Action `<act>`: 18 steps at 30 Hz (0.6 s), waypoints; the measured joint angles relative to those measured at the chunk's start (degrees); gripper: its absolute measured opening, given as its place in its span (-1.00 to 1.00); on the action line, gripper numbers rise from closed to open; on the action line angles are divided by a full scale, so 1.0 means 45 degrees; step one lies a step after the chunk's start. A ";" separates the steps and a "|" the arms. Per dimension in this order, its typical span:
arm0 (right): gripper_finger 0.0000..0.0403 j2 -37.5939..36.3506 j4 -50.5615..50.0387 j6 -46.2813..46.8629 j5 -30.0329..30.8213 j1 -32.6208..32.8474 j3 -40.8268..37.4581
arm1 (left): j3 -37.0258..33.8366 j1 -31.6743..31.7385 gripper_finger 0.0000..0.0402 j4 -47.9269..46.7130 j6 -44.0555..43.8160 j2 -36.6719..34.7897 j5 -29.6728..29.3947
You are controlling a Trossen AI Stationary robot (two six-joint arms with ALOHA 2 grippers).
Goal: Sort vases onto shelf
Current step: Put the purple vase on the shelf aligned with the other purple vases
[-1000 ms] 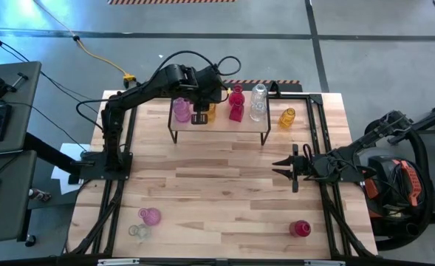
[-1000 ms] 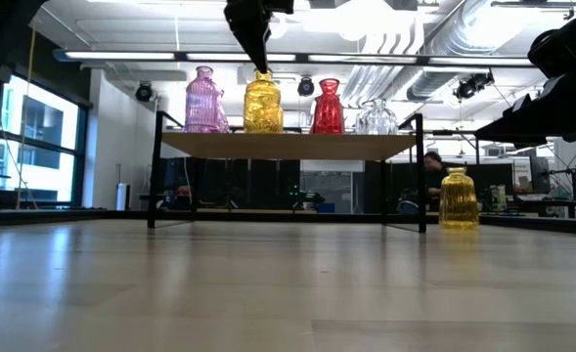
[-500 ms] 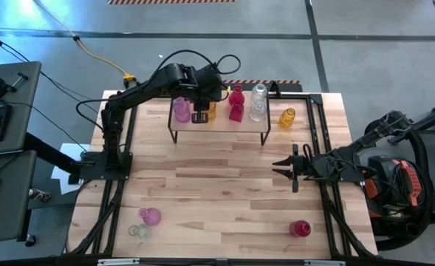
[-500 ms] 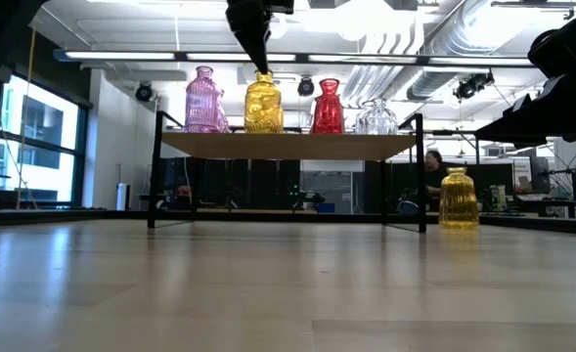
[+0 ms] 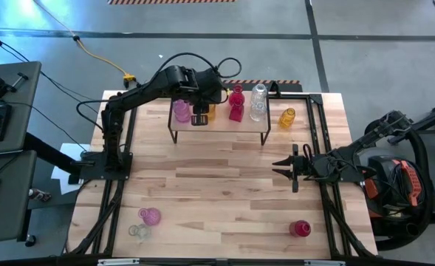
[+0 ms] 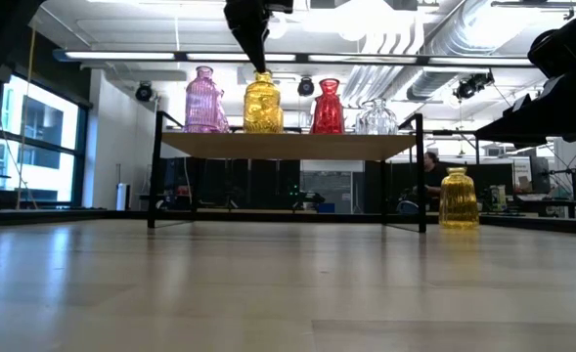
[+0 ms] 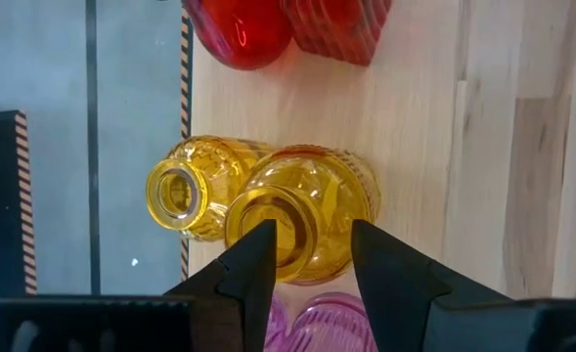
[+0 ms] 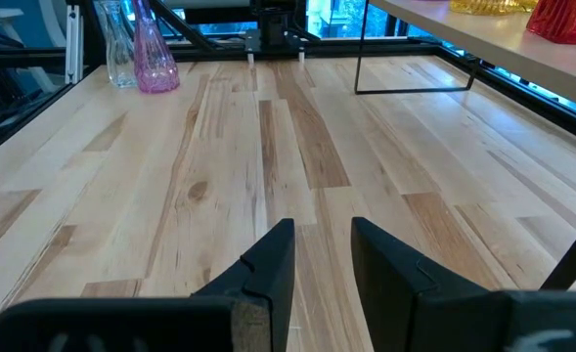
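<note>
The shelf (image 5: 217, 133) stands at the table's far side. On it, from left to right, are a pink vase (image 6: 202, 100), a yellow vase (image 6: 263, 103), a red vase (image 6: 327, 106) and a clear vase (image 6: 374, 117), all upright on their bases. My left gripper (image 7: 312, 244) is open, just over the yellow vase's mouth (image 7: 288, 210), and points steeply down. A second yellow vase (image 7: 185, 196) stands right beyond the first. My right gripper (image 5: 282, 168) waits low at the table's right side, open and holding nothing. My left gripper hangs over the yellow vase's mouth rim (image 7: 297, 200), fingers coming from above. One finger (image 7: 258, 259) overlaps the rim in the wrist view, and I cannot tell whether it touches. The vase stands upright on the shelf.
Another yellow vase (image 5: 287, 117) stands on the table right of the shelf. A pink vase (image 5: 150, 216) and a clear vase (image 5: 138, 231) stand at the near left, and a red vase (image 5: 300, 228) at the near right. The middle of the table (image 5: 217, 185) is bare wood.
</note>
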 joint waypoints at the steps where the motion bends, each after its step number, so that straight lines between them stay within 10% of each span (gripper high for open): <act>1: -0.57 0.0000 0.0000 0.0000 0.0004 0.0001 0.0003 | 0.0000 0.0005 -0.37 0.0020 0.0007 0.0000 0.0000; 18: -0.57 -0.0002 0.0000 0.0000 -0.0001 -0.0002 0.0003 | 0.0000 0.0044 -0.37 0.0698 0.0414 0.0000 0.0019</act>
